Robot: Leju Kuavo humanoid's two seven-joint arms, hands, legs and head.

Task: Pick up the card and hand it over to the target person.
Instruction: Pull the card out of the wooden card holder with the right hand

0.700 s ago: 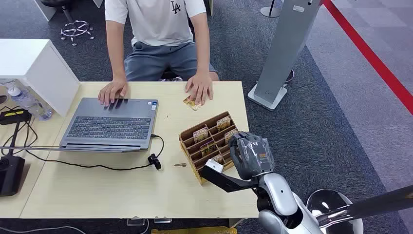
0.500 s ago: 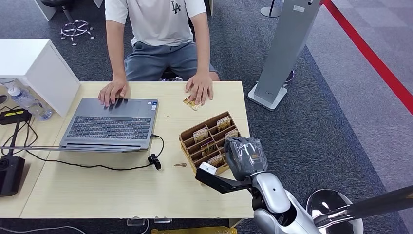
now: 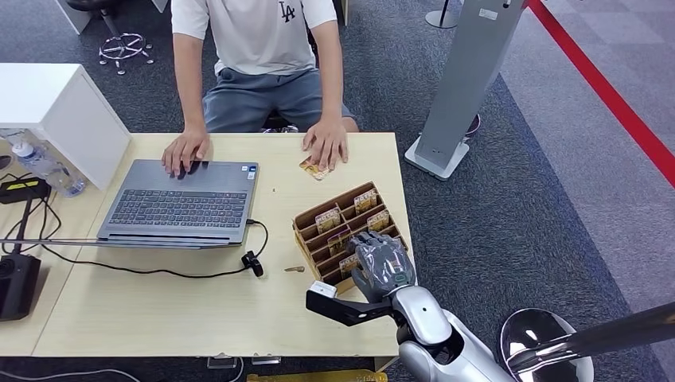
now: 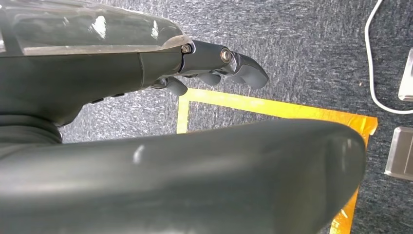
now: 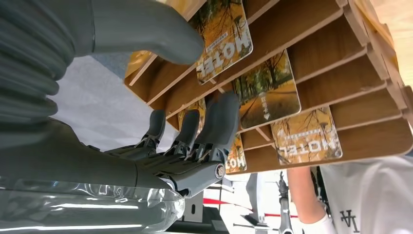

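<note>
Card (image 5: 223,30) stands in wooden rack (image 3: 312,227), thumb and fingers (image 5: 221,117) of right hand (image 3: 380,261) spread either side, empty. Right hand nearer; left hand (image 4: 214,66) hangs, fingers extended, empty.

Near corner of rack (image 3: 314,219) hidden beneath right hand (image 3: 380,263). Card (image 3: 315,168) at table's (image 3: 159,318) far edge half covered by person's hand (image 3: 326,143). Unclear whether fingers (image 5: 221,122) touch any card in the rack. Laptop's (image 3: 179,203) screen edge-on, unreadable.
</note>
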